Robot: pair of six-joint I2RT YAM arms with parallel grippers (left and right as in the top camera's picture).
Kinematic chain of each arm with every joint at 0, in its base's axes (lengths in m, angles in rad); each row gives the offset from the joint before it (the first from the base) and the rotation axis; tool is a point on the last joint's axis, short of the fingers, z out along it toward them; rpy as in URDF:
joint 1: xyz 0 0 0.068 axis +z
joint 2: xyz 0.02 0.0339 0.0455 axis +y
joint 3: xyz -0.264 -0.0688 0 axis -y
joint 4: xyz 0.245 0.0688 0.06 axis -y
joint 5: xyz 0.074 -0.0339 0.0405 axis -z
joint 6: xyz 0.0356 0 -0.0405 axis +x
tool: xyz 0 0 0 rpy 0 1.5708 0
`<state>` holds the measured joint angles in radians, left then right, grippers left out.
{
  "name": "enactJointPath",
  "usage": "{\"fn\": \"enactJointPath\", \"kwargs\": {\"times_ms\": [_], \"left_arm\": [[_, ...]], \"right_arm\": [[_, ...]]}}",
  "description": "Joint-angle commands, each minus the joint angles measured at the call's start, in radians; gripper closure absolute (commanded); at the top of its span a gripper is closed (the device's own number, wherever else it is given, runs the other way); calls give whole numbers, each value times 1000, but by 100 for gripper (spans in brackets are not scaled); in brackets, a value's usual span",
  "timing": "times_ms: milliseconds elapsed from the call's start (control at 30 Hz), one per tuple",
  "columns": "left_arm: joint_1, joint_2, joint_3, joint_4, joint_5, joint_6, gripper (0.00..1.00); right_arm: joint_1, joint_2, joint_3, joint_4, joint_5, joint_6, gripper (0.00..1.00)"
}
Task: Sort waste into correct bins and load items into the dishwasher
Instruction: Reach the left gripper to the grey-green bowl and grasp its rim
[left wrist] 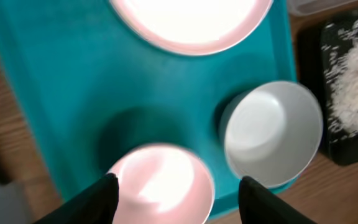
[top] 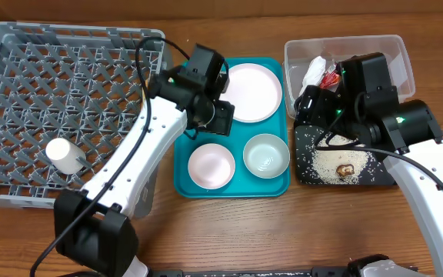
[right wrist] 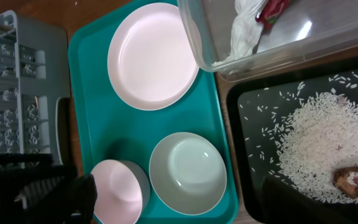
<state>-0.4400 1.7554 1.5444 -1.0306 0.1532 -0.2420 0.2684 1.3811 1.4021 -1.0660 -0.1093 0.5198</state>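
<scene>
- Two hands hang over the counter; well left of the left hand (left wrist: 179,186), a white cup (top: 65,155) lies in the grey dish rack (top: 21,77).
- Left hand is part open and empty, the smaller pink plate (left wrist: 160,183) under it on the teal tray (left wrist: 61,81), and the bowl (left wrist: 272,134) to its right.
- Right hand (top: 312,102): it is open. The napkin (right wrist: 244,31) and red wrapper (right wrist: 272,9) lie in the clear tub (top: 391,58) beside it, and the rice (right wrist: 328,143) and morsel (right wrist: 353,179) in the black tray (right wrist: 253,106).

Left end effector (left wrist: 180,198) part open and right end effector (right wrist: 178,198) spread wide, both empty.
</scene>
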Motion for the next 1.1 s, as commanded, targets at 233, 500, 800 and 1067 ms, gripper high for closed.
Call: {"fn": "enactJointPath", "kwargs": {"times_ms": [233, 500, 800, 1067], "left_arm": [[-106, 63, -207, 362, 161, 25, 38], [-137, 192, -201, 331, 145, -10, 58], [-110, 228, -165, 315, 133, -51, 76], [-110, 226, 64, 92, 98, -8, 66]], "right_arm": [[-2, -11, 19, 16, -12, 5, 14], [-2, -11, 19, 20, -12, 5, 14], [-2, -11, 19, 16, -13, 5, 14], [-2, -11, 19, 10, -13, 5, 14]]}}
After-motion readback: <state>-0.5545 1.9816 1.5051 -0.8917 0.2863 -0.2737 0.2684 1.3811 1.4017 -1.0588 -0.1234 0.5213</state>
